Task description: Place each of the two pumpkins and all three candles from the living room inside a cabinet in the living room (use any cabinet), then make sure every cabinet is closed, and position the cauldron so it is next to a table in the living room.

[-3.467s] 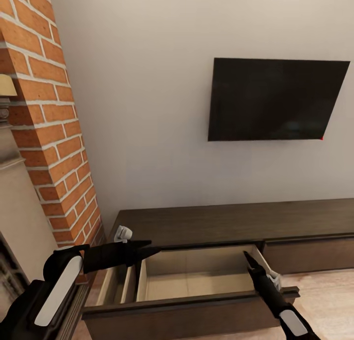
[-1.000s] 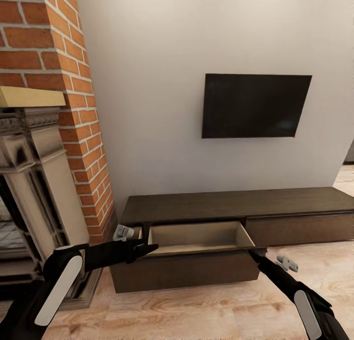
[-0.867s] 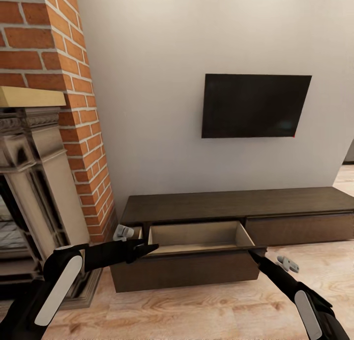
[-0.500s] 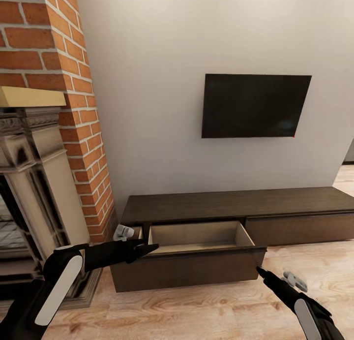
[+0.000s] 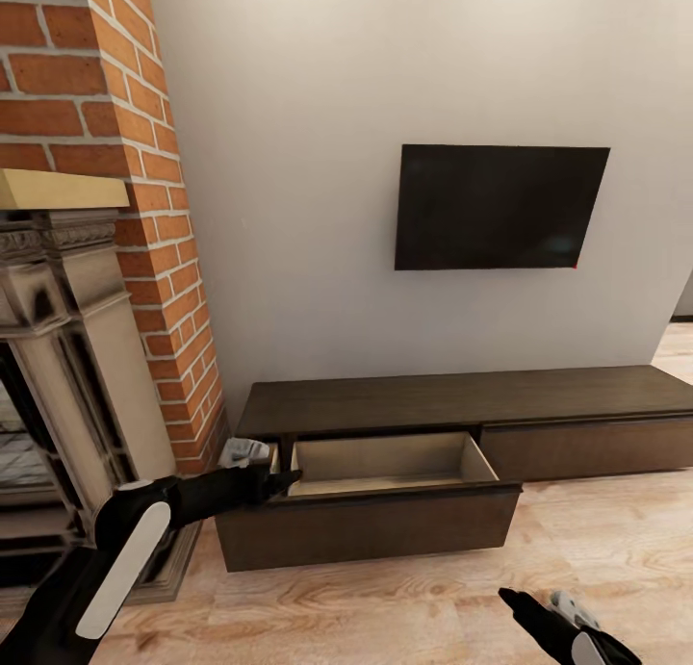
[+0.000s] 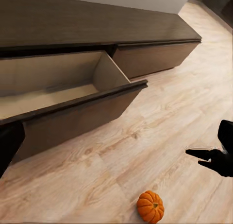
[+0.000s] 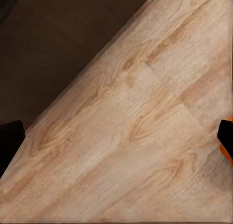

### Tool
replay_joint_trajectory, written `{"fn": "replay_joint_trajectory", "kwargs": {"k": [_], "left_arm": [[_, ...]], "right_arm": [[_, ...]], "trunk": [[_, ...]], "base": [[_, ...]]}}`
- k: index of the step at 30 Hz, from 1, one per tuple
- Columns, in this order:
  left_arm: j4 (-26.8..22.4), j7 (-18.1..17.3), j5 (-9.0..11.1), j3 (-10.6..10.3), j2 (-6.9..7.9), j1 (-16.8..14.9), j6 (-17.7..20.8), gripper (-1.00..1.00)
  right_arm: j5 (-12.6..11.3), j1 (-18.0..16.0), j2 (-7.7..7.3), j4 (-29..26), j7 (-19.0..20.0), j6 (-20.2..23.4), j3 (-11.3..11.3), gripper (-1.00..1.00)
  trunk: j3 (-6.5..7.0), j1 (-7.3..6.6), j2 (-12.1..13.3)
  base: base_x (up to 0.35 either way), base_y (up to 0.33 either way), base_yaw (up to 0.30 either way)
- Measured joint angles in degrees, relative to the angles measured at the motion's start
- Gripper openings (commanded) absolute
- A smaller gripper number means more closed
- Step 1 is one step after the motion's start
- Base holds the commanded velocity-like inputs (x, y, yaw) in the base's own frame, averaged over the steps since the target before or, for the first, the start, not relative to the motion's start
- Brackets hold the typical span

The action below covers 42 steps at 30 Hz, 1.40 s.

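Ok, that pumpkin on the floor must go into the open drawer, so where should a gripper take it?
Probably from above, fingers across the ribbed belly of the pumpkin: it sits upright on the floor, stem up, with bare wood all round.

Inventory as seen from my head and wrist cameras. Cabinet (image 5: 462,402): one long low dark-brown unit against the wall. Drawers: two fronts countable; one open drawer (image 5: 385,468) with a pale beige interior, one shut drawer (image 5: 592,450) beside it toward the far end, and one narrow compartment at the brick end, part hidden by my left arm. Pumpkin (image 6: 150,207): one, orange and ribbed, on the wood floor (image 5: 597,540). Television (image 5: 499,206): one dark screen on the wall. Brick column (image 5: 125,213): one. Stone fireplace (image 5: 67,357): one. My grippers: two, left gripper (image 5: 274,477) and right gripper (image 5: 520,602).
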Motion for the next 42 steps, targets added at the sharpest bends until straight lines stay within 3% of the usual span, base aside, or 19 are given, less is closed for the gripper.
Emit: {"fn": "replay_joint_trajectory", "kwargs": {"k": [1,3,4,6,9,13,20,33,36,42], "left_arm": [[0.0,2.2,0.0,-0.9,-0.2,0.0,-0.5,1.0],[0.0,8.7,-0.1,-5.4,-0.76,0.0,-2.1,1.0],[0.0,13.0,-0.9,-8.8,-0.98,0.1,-3.3,1.0],[0.1,19.1,-3.4,-13.1,-1.17,0.1,-6.5,1.0],[0.1,25.2,-6.6,-16.6,-1.31,0.6,-13.4,1.0],[0.4,27.5,-7.4,-17.6,-1.36,1.7,-17.9,1.0],[2.8,28.8,-8.2,-18.1,-1.23,8.8,-28.5,1.0],[10.8,29.0,-8.5,-18.8,-1.38,14.8,-33.8,1.0],[15.0,29.0,-8.4,-18.8,-1.4,15.3,-34.4,1.0],[16.1,29.0,-8.4,-18.8,-1.4,15.4,-36.3,1.0]], "right_arm": [[0.5,0.0,0.05,0.2,0.0,-0.2,0.3,1.0],[3.7,0.0,0.33,0.7,0.0,-1.6,1.1,1.0],[4.5,0.0,0.4,0.8,0.0,-2.1,1.2,1.0],[6.5,0.0,0.53,0.9,0.0,-3.6,1.4,1.0],[8.0,0.0,0.62,1.0,0.2,-5.0,1.4,1.0],[8.4,0.0,0.65,1.1,0.6,-5.5,1.4,1.0],[8.4,0.1,0.67,1.1,0.8,-5.7,1.2,1.0],[8.3,0.3,0.75,1.1,1.1,-6.5,1.4,1.0],[7.9,0.3,0.76,1.1,1.2,-7.8,1.3,1.0],[8.0,0.3,0.82,1.1,1.2,-8.1,1.4,1.0]], "trunk": [[0.0,0.0,0.0],[0.0,0.0,0.0],[0.0,0.0,0.0],[0.0,0.0,0.0],[0.0,0.0,0.0],[0.0,0.0,0.0],[0.0,0.0,0.0],[0.0,0.0,0.0],[0.0,0.0,0.0],[0.0,0.0,0.0]], "base": [[0.0,0.0,0.0],[0.0,0.0,0.0],[0.0,0.0,0.0],[0.0,0.0,0.0],[0.0,0.0,0.0],[0.0,0.0,0.0],[0.0,0.0,0.0],[0.0,0.0,0.0],[0.0,0.0,0.0],[0.0,0.0,0.0]]}}
